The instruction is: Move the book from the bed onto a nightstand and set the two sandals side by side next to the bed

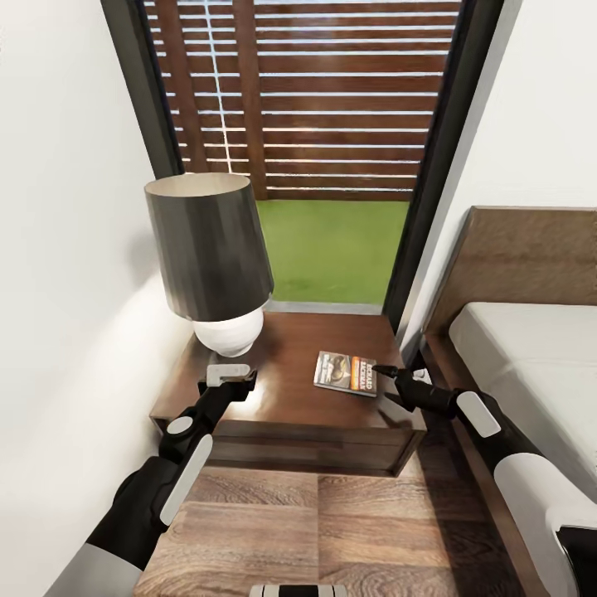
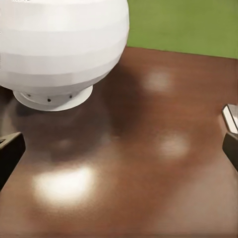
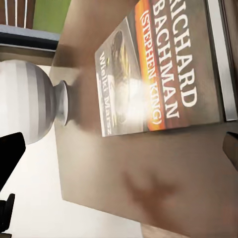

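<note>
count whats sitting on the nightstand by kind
lamp: 1
book: 1
total on the nightstand: 2

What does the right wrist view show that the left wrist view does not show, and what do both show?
Right wrist view alone: the orange band and white "Richard Bachman" lettering on the thin paperback book lying flat on the glossy dark brown wooden nightstand.

Left wrist view alone: bright reflections on the nightstand's top.

Both: part of that book, green ground beyond the nightstand, the round white lamp base standing on that nightstand, and dark fingertips spread at the picture edges with bare wood between them.
</note>
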